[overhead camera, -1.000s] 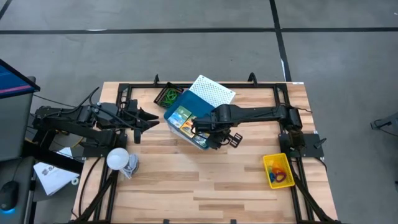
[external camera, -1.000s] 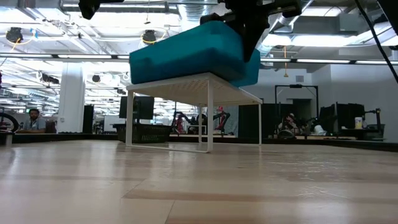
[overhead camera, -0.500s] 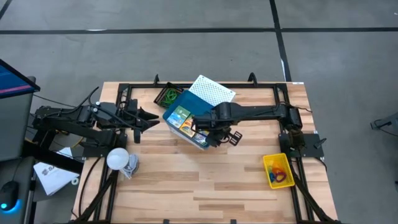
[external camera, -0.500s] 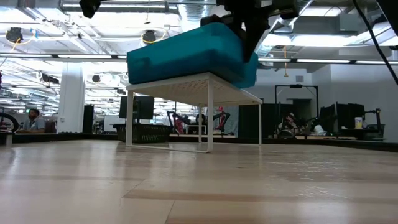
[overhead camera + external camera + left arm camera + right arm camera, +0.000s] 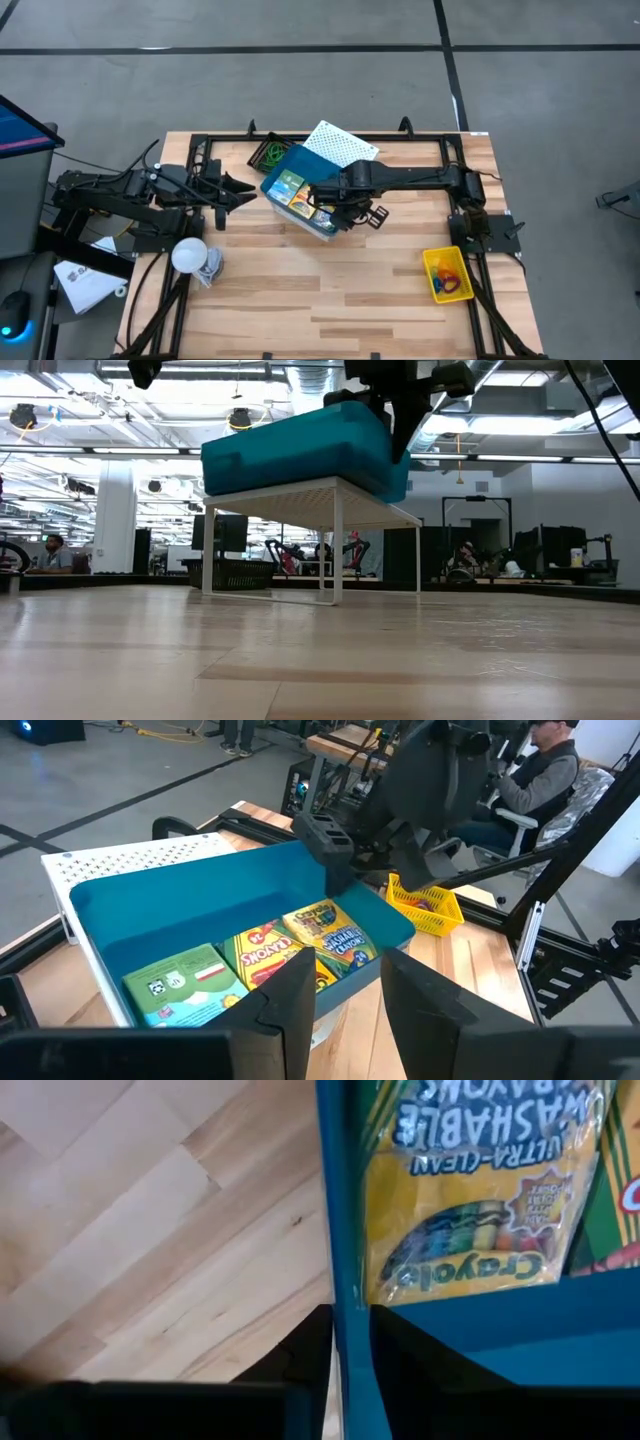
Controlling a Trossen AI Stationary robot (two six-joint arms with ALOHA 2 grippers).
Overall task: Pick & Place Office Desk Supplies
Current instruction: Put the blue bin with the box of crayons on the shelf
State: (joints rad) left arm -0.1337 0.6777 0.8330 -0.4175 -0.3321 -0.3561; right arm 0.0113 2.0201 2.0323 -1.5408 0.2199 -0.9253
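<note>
A blue tray (image 5: 298, 188) carries three crayon packs (image 5: 265, 955); my right gripper (image 5: 335, 213) is part open around its wall, and the tray rests on the white perforated shelf (image 5: 342, 147). In the low view the tray (image 5: 300, 445) rests flat on the shelf's top (image 5: 320, 492). A black mesh tray (image 5: 270, 153) with green rubber bands sits at the far edge. A yellow tray (image 5: 447, 273) with orange and blue bands sits near the right edge. My left gripper (image 5: 240, 192) waits open at the left, pointing at the blue tray. My right gripper stands part open around the blue tray's side wall (image 5: 340, 1230) near its near-right corner, one finger (image 5: 420, 1350) inside the tray and one (image 5: 300, 1355) outside. It comes from above, pointing down. The tray is clear of the table, flat on the shelf, with the packs lying inside.
A white round bulb-like object (image 5: 190, 255) lies near the table's left edge, close to my left arm. Black frame rails (image 5: 300, 137) run along the far, left and right sides. Bare wood (image 5: 320, 290) spreads over the near half of the table.
My right gripper has moved the blue tray a little toward the table's left and far side, closer over the white shelf. The tray has stayed flat on the shelf, and the gripper has opened slightly.
</note>
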